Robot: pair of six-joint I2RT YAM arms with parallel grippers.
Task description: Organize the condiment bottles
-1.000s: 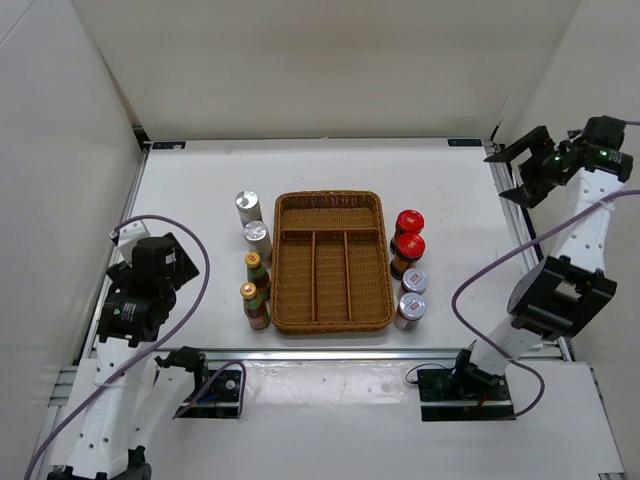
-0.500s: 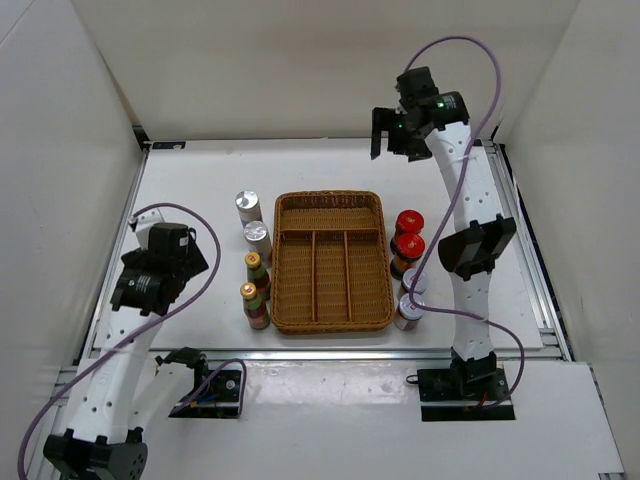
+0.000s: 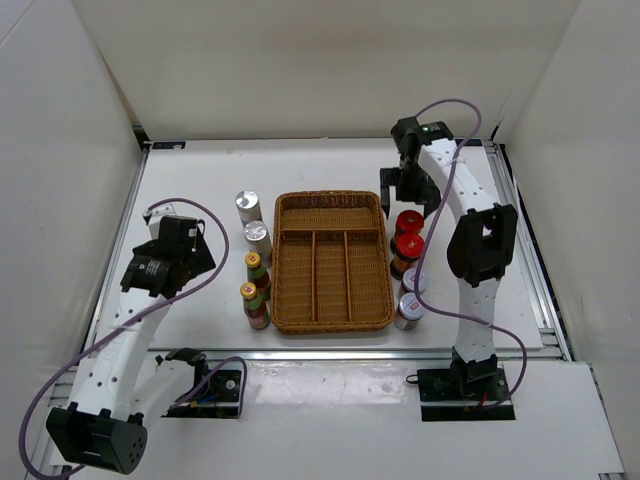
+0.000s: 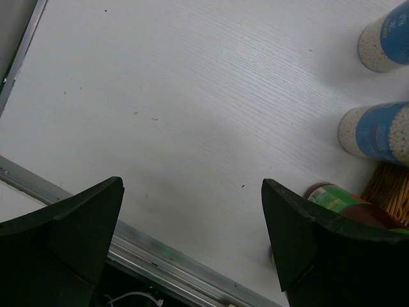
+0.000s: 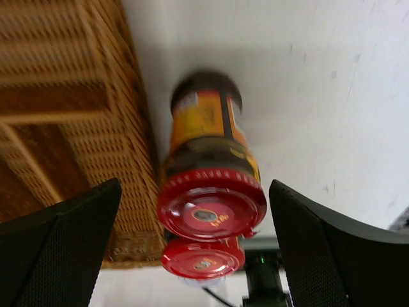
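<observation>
R fingers (image 5: 319, 243) spread wide above red-capped bottle (image 5: 211, 204) beside tray (image 5: 64, 96).

right end effector (image 3: 407, 198): swung in over red-capped bottles (image 3: 408, 222) | left arm (image 3: 150, 275): reached forward

Bright, even overhead light; white table (image 3: 330, 165) slightly washed out, shadows soft, short. Right wrist view blurred: red-capped bottle (image 5: 211, 185), wicker tray (image 5: 64, 96) smeared. Left wrist view sharper, faint broad shadow on table.
</observation>
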